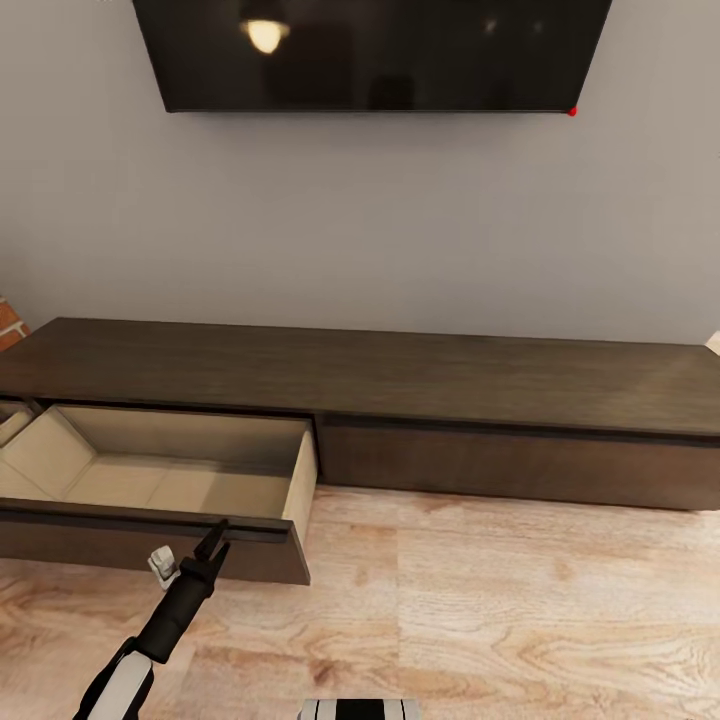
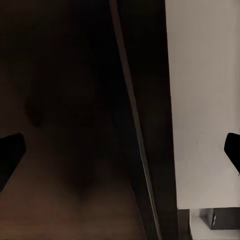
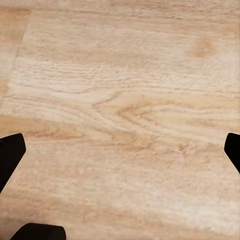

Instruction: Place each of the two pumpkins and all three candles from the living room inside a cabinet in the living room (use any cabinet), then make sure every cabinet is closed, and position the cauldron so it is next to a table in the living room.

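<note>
Head view: the cabinet (image 1: 400,400) runs along the grey wall under a wall-mounted TV (image 1: 370,50). Its left drawer (image 1: 180,470) is pulled out over the wood floor (image 1: 520,620); the pale interior looks empty as far as visible. The right drawer front is flush. The left gripper (image 1: 212,545) sits at the drawer front's top edge, near its right corner. Whether it touches the edge cannot be told. No pumpkins, candles, cauldron or coffee table in sight.

Left wrist view: dark drawer front up close, its thin top edge running lengthwise, grey wall beyond. The fingertips (image 2: 11,150) show at opposite sides of the picture, so the claw is spread wide, holding nothing.

Right wrist view: bare floor planks. Right fingertips (image 3: 11,150) likewise far apart, claw spread, empty.

Risk, as judged: if the drawer is pushed shut now, it closes without contents. An off-centre push near the right corner could let the claw slip over the edge into the drawer.
</note>
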Robot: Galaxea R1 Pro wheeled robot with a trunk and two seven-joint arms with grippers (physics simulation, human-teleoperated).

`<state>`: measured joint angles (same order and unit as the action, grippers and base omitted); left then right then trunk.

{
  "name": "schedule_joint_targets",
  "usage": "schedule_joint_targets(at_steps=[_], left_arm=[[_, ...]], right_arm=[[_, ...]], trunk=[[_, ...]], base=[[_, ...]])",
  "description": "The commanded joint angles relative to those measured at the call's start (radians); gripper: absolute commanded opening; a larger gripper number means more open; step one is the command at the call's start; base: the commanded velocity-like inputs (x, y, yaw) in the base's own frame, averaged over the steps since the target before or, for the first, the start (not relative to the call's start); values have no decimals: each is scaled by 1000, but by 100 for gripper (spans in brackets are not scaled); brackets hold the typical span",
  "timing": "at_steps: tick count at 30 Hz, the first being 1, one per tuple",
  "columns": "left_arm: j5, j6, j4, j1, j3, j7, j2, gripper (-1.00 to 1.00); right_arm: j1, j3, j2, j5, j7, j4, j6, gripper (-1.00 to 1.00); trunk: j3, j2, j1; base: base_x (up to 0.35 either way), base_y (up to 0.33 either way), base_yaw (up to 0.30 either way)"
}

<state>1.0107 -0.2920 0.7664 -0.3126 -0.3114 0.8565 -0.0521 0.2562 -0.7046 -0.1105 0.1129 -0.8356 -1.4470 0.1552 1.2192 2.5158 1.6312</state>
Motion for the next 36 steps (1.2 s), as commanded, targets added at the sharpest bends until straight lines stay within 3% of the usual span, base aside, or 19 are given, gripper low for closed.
schedule_joint_targets(at_steps=[1,15,18,20,22,24,25,26,27,28,29,30,32,34,35,36], left_arm=[[8,-10,8,3,0,5,0,100],[9,-24,183,102,-4,-1,1,100],[11,-42,288,163,-4,-5,2,100],[13,-51,378,234,-4,-19,5,100],[15,-55,504,339,-4,-47,13,100],[10,-54,613,424,-4,-85,32,100],[7,-51,679,479,-6,-131,44,100],[5,-49,708,502,-6,-159,48,100],[1,-44,753,535,-4,-224,56,100],[-3,-42,769,547,-3,-256,57,100],[-28,-40,794,563,5,-309,57,100],[-46,-38,803,569,11,-329,57,100],[-102,-38,826,582,22,-375,54,100],[-116,-37,831,586,23,-386,54,100],[-128,-37,836,587,24,-396,53,100],[-130,-37,837,587,24,-398,53,100]], right_arm=[[0,-1,0,4,-4,-1,6,100],[-1,0,0,5,-3,-1,6,100],[-2,1,0,4,-4,-6,7,100],[-2,2,0,3,-5,-27,12,100],[-1,2,6,-4,-9,-98,23,100],[-7,9,44,-7,-12,-133,38,100],[-21,21,82,-5,-9,-147,52,100],[-34,31,101,-3,-5,-151,56,100],[-80,68,136,7,22,-158,64,100],[-103,91,149,16,40,-160,69,100],[-141,146,169,44,83,-164,78,100],[-157,178,176,61,106,-165,86,100],[-198,314,191,115,173,-168,152,100],[-217,367,193,129,191,-169,190,100],[-273,414,193,143,207,-169,238,100],[-299,424,193,146,210,-169,254,100]], trunk=[[1,0,0],[1,0,0],[1,0,0],[1,0,0],[1,0,0],[1,0,0],[1,0,0],[1,0,0],[1,0,0],[1,0,0],[1,0,0],[1,0,0],[1,0,0],[1,0,0],[1,0,0],[1,0,0]], base=[[-132,0,0],[-53,0,0],[-2,0,0],[0,0,0],[0,0,0],[0,0,0],[0,0,0],[0,0,0],[0,0,0],[0,0,0],[0,0,0],[0,0,0],[0,0,0],[0,0,0],[0,0,0],[0,0,0]])
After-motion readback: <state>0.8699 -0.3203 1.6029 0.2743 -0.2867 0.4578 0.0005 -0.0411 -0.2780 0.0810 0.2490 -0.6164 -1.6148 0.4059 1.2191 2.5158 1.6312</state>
